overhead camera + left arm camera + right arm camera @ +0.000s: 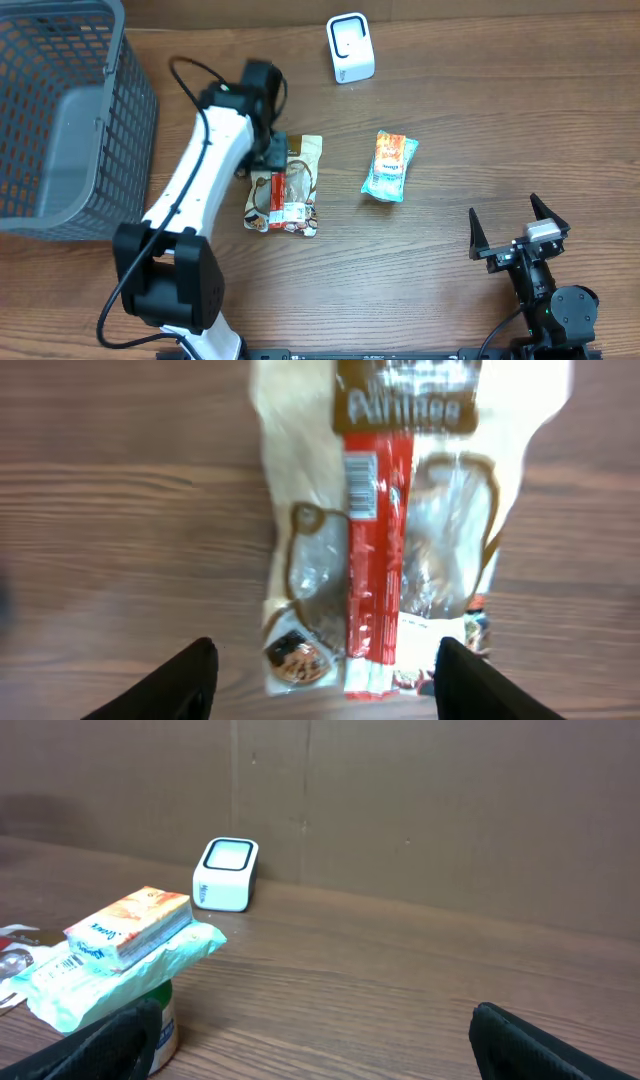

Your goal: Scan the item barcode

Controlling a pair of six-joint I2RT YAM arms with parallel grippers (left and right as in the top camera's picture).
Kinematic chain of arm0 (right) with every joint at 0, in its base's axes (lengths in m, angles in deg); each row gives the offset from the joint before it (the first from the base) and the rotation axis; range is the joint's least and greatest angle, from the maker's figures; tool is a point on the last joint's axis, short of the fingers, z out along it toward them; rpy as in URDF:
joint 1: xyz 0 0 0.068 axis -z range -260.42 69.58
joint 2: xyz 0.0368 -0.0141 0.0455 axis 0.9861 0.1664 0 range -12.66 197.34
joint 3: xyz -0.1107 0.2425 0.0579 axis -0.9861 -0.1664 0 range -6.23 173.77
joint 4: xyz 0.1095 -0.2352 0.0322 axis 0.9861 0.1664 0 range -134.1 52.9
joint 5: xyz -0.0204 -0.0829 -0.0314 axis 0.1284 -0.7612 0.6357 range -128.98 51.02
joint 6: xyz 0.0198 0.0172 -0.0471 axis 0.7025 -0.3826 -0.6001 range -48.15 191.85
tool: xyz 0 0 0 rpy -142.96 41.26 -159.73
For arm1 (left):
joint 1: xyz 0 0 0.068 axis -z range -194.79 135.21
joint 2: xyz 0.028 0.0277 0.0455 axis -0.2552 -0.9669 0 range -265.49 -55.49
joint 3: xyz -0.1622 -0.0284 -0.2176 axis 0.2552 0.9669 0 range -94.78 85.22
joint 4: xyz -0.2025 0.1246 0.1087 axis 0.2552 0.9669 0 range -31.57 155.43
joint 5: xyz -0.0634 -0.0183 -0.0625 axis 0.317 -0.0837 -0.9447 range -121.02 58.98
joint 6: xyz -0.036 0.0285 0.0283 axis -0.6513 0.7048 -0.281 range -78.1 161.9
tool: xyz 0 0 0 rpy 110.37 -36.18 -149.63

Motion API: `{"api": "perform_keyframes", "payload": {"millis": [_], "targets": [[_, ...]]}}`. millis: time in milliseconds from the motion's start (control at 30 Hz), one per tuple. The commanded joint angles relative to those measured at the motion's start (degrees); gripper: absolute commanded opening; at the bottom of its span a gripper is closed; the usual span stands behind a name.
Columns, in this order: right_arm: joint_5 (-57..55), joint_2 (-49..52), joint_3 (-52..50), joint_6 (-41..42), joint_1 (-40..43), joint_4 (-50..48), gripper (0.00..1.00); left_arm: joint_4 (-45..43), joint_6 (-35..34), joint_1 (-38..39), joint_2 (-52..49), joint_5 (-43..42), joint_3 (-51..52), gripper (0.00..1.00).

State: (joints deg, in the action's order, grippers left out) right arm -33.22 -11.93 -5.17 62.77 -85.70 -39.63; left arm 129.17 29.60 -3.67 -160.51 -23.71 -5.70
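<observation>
Surface (480,130): brown wood grain with darker streaks running lengthwise, a mostly matte finish. Wall (450,810) rises straight from its far edge: a flat brown panel, cardboard-like, with two vertical seams (308,790). Light is even and diffuse; shadows are soft and faint.

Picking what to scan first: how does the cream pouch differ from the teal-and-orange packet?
The cream pouch lies flat and larger; the teal-and-orange packet is smaller, bulkier. The pouch shows a barcode on its red strip; the packet shows none. The pouch sits under the left claw; the packet lies apart from it. The pouch rests on the table; the packet rests on a can.
</observation>
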Motion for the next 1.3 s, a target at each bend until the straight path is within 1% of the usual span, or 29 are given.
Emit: {"api": "perform_keyframes", "payload": {"millis": [0, 33, 67, 100, 133, 267, 500, 1267], "targets": [[0.1, -0.5, -0.6, -0.2, 0.1, -0.2, 1.0, 2.8, -2.6, -3.0, 0.1, 0.8, -9.2, 0.64], [0.1, -0.5, -0.6, -0.2, 0.1, -0.2, 1.0, 3.1, -2.6, -3.5, 0.1, 0.8, -10.3, 0.67], [0.1, -0.5, -0.6, -0.2, 0.1, -0.2, 1.0, 3.1, -2.4, -4.3, 0.1, 1.1, -11.4, 0.88], [0.1, -0.5, -0.6, -0.2, 0.1, -0.2, 1.0, 3.1, -2.3, -5.2, 0.1, 1.8, -12.2, 0.93], [0.1, -0.5, -0.6, -0.2, 0.1, -0.2, 1.0, 2.8, -2.2, -5.9, 0.1, 2.7, -12.5, 1.0], [0.2, -0.5, -0.6, -0.2, 0.1, -0.2, 1.0, 2.4, -1.4, -9.7, 0.1, 6.4, -12.4, 1.0], [0.2, -0.5, -0.6, -0.2, 0.1, -0.2, 1.0, 2.5, -1.4, -14.3, 0.1, 6.4, -12.4, 1.0], [0.1, -0.5, -0.6, -0.2, 0.1, -0.2, 1.0, 2.5, -1.4, -14.5, 0.1, 6.2, -12.4, 1.0]]}}
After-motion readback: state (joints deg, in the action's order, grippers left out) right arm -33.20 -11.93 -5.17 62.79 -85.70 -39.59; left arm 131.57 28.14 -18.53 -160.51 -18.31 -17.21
